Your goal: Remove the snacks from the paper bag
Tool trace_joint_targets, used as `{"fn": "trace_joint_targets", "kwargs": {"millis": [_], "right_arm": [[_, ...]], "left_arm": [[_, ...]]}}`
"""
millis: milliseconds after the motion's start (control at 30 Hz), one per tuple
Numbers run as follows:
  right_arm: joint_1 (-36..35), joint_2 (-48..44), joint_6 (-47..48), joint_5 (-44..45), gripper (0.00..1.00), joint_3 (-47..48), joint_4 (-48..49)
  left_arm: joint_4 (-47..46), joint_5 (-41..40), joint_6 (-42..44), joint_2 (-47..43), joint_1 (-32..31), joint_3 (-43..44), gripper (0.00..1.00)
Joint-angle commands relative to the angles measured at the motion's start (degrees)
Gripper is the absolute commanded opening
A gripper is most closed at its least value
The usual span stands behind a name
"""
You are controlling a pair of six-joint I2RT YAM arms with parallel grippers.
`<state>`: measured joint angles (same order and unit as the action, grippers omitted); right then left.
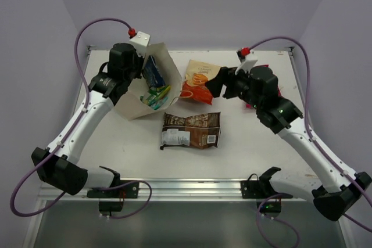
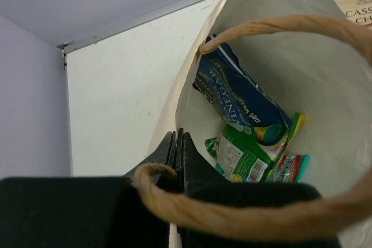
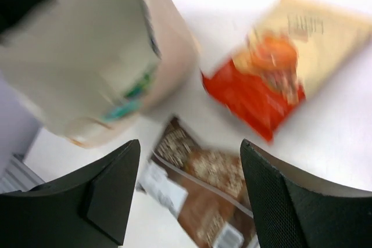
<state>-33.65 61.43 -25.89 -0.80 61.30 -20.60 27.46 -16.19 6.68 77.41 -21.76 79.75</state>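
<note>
Left pincer: pressed together on the near rim of the paper bag, with one cord handle arching across the mouth. I judge this pinch keeps the mouth open and the bag steady.
Right pincer: spread wide with nothing between the fingers. It hangs over the bench, to the right of the chips packet.
Paper bag: at 10 o'clock on the bench, tipped so its mouth faces 4 o'clock, toward the right arm.
Inside the bag: dark blue packet, green packet at its 6 o'clock, and teal candy pack at the green one's 5 o'clock, all low down.
Out of the bag: orange-and-cream chips packet lies at 12 o'clock of the long dark brown packet, both flat and near the bag.
Room: bare bench from 5 to 7 o'clock. The handle across the mouth could snag a reaching finger.
</note>
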Motion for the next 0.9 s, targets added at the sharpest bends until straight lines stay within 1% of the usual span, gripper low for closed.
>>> {"fn": "trace_joint_targets", "kwargs": {"millis": [0,67,100,167,200,233,300,333,500,533,600,633,733,867], "right_arm": [[-2.2,4.89,8.22,0.98,0.73,13.53,0.21],[-4.22,8.69,9.89,-1.56,0.72,17.96,1.52],[-5.36,12.54,10.68,-3.23,0.71,22.07,2.22],[-6.42,16.6,11.12,-3.68,0.7,25.87,2.41],[-6.95,18.71,11.38,-4.9,0.69,29.28,2.41],[-7.48,22.64,12.17,-5.44,0.68,30.62,2.49],[-9.32,26.18,13.23,-6.14,0.67,33.61,3.46],[-9.85,29.07,13.67,-6.15,0.66,34.15,4.07],[-12.05,36.56,13.06,-5.45,0.65,33.37,9.34],[-12.23,37.61,12.36,-3.35,0.65,32.84,10.22],[-12.41,40.25,11.48,-0.71,0.66,30.73,13.56],[-12.41,41.22,10.61,2.52,0.67,30.29,14.44],[-12.49,45.08,10.16,7.02,0.71,29.67,18.56],[-12.41,49.83,10.69,6.69,0.74,30.89,21.99]], "left_arm": [[0.83,1.33,-0.43,-2.78,-0.56,-1.0,0.0],[1.54,1.68,-0.96,-2.96,-1.09,-0.82,0.0],[1.98,1.77,-1.14,-3.22,-1.53,-0.47,0.0],[2.33,1.77,-1.49,-3.49,-1.8,-0.12,0.0],[2.42,2.12,-1.58,-3.75,-1.97,-0.12,0.0],[2.68,2.21,-2.01,-3.75,-2.23,0.06,0.0],[2.77,2.91,-2.54,-4.1,-2.59,-0.12,0.0],[2.77,3.17,-2.98,-4.11,-2.94,-0.38,0.0],[2.86,3.7,-4.3,-4.19,-3.91,-0.91,0.0],[2.86,3.79,-4.65,-4.28,-4.08,-0.91,0.0],[3.03,4.23,-4.83,-4.37,-4.34,-0.82,0.0],[3.03,4.32,-4.92,-4.46,-4.52,-0.82,0.0],[3.56,4.32,-5.01,-4.63,-4.61,-0.91,0.0],[4.26,4.5,-4.66,-4.63,-4.61,-0.29,0.0]]}}
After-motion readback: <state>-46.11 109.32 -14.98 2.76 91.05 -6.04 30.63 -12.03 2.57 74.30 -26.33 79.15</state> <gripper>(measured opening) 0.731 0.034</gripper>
